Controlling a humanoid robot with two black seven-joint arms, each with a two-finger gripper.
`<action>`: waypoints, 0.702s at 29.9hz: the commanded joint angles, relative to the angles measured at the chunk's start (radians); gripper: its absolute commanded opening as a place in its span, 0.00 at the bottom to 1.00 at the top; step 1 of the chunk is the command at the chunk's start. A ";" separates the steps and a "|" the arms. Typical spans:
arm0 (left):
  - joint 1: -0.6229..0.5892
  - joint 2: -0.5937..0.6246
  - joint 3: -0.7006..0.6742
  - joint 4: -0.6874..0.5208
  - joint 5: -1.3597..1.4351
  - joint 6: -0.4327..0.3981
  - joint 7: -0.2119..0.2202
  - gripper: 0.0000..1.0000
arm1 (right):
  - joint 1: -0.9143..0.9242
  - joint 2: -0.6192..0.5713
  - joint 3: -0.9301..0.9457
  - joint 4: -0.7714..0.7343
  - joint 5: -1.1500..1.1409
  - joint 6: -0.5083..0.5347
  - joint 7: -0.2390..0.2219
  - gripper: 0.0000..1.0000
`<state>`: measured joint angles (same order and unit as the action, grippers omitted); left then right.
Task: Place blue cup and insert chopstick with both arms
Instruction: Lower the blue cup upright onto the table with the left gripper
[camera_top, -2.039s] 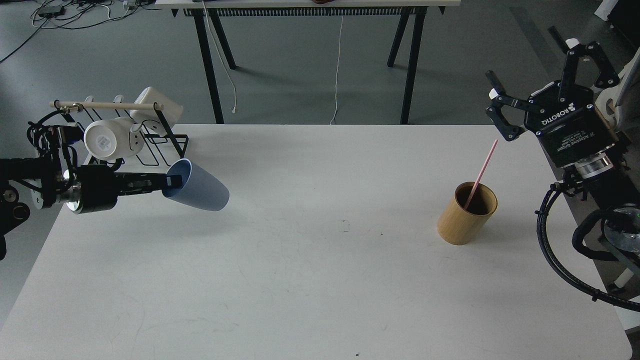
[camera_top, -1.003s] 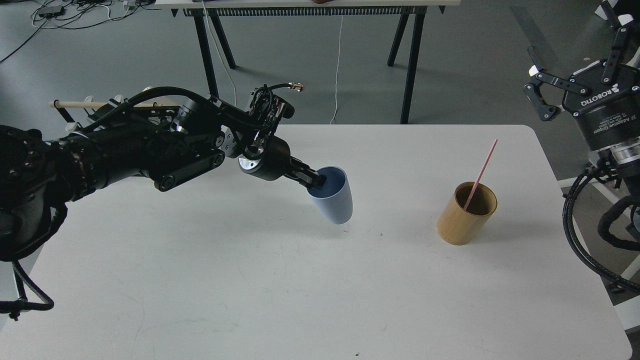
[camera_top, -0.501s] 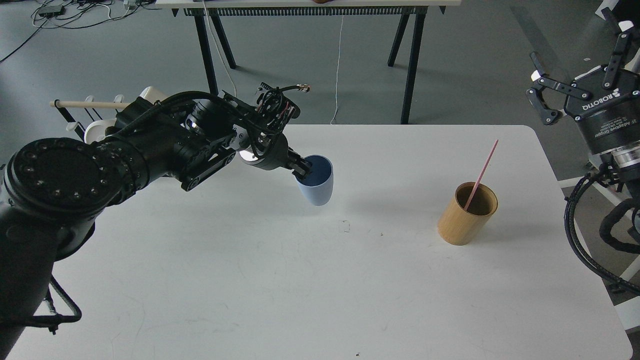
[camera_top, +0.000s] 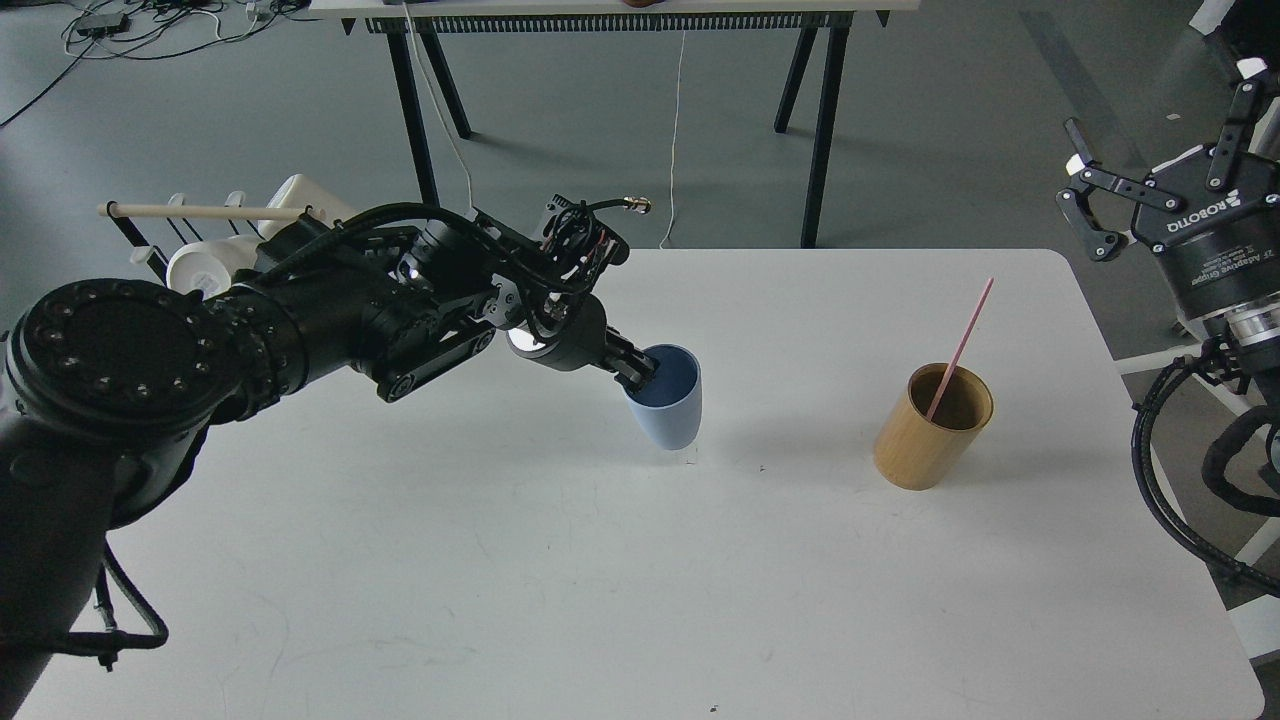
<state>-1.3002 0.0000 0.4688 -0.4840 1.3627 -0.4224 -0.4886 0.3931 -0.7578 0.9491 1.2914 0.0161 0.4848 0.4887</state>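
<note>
The pale-blue cup (camera_top: 672, 415) stands upright near the middle of the white table (camera_top: 600, 560), its base at or just above the surface. My left gripper (camera_top: 640, 372) is shut on the cup's near rim, one finger inside the dark blue interior. The pink-red chopstick (camera_top: 962, 342) leans to the upper right out of the tan bamboo cup (camera_top: 930, 425), right of the blue cup. My right gripper (camera_top: 1160, 130) is open and empty, raised beyond the table's right edge, above and right of the chopstick.
A black wire rack (camera_top: 175, 230) with a pale wooden rod and white mugs (camera_top: 205, 270) stands at the table's back left, partly hidden by my left arm. Black table legs (camera_top: 820, 120) and cables lie beyond the far edge.
My left arm has carried the blue cup from the rack to the table's middle, turning it upright and lowering it. My right gripper has drawn back to the right.
</note>
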 joint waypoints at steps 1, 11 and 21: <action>0.015 0.000 0.002 0.007 0.002 0.001 0.000 0.06 | -0.002 0.000 0.000 -0.009 0.001 0.001 0.000 0.94; 0.047 0.000 0.002 0.005 0.007 0.004 0.000 0.10 | -0.002 0.012 0.002 -0.009 0.001 0.001 0.000 0.94; 0.047 0.000 -0.002 0.001 0.007 0.004 0.000 0.12 | -0.002 0.011 0.002 -0.009 0.001 0.001 0.000 0.94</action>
<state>-1.2538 0.0000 0.4667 -0.4810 1.3699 -0.4188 -0.4886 0.3911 -0.7468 0.9511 1.2825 0.0168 0.4864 0.4887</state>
